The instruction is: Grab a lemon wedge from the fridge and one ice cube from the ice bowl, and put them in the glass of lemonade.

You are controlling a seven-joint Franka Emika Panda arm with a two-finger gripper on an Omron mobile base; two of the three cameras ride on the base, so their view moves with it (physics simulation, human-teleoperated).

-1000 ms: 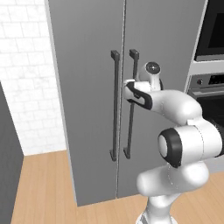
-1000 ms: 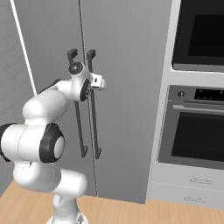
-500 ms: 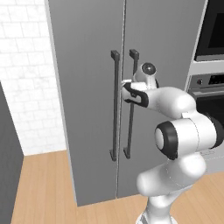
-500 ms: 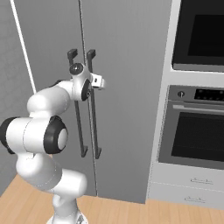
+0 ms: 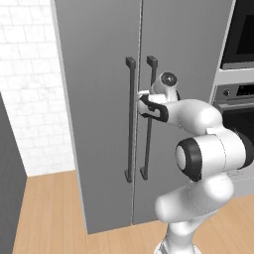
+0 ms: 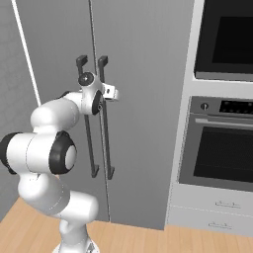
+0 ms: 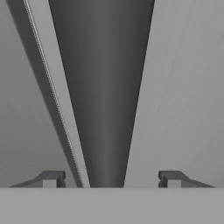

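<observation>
Barely any arm motion since before, end effector [image 7: 109,178] fingers closing in a bit

End effector at the right door handle [image 7: 105,87] of the closed fridge [image 5: 99,99], fingers apart either side, bar between, not touching

The fridge [image 5: 99,124] is cut off by the top edge in both base views, so its upper part cannot be seen; both doors are shut and nothing of the inside can be made out. In the left base view the middle of the right-hand bar handle [image 5: 148,144] is covered by the arm's wrist, and the fingertips are hidden there. In the hand view a dark bar [image 7: 105,87] runs off the top edge and its lower end is lost between the two fingertips [image 7: 51,178]; the bar is not touched by them. The built-in oven [image 6: 222,148] is cropped by the right edge.
</observation>
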